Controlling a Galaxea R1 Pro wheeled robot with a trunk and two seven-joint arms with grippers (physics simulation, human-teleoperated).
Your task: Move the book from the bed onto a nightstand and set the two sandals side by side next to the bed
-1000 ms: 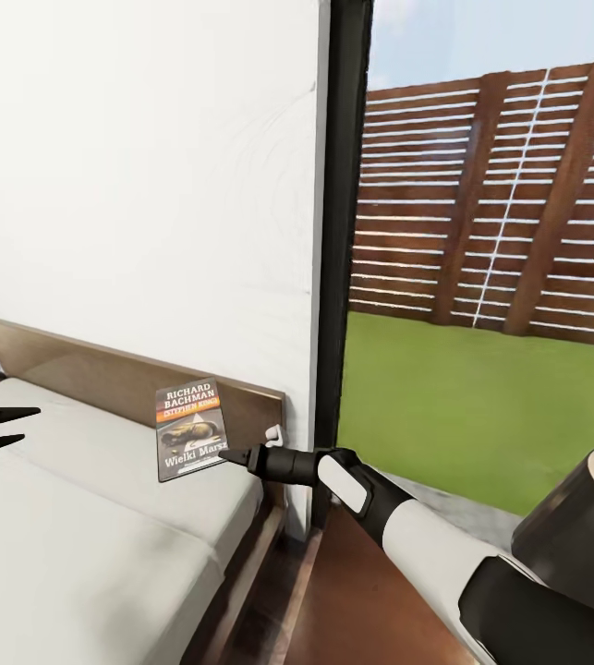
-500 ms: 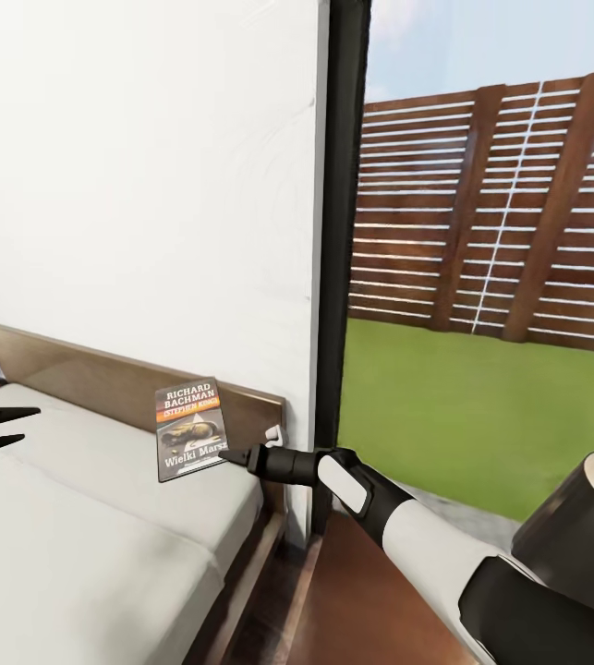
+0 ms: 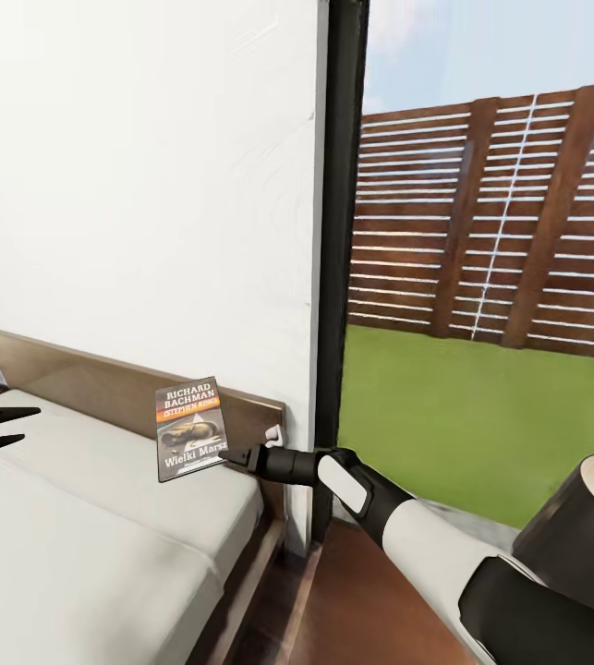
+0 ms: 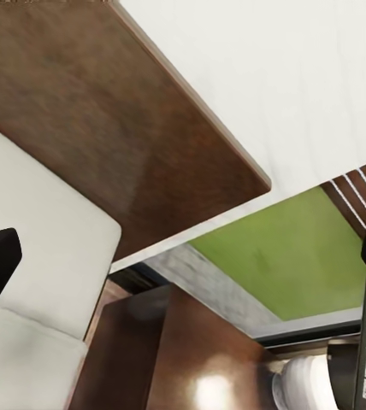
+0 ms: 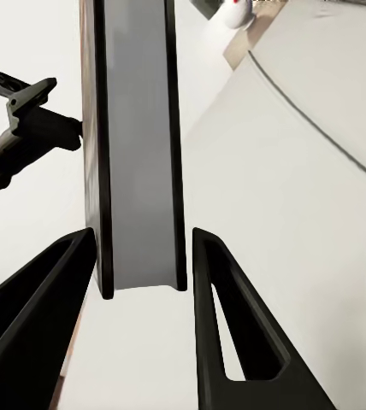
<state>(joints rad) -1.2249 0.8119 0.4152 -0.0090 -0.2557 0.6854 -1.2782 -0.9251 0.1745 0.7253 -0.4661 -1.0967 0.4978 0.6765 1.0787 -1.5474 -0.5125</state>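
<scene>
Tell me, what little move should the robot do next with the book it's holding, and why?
Probably swing the right gripper toward the robot's right, carrying the thin dark paperback with the orange band over the glossy dark-brown wooden nightstand. Its fingers sit on either side of the book's edge, the book stands up off the light-grey mattress, and the nightstand's top lies just beside the bed.

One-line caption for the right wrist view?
Right gripper jaws straddle the book's edge above the bed's mattress.
</scene>
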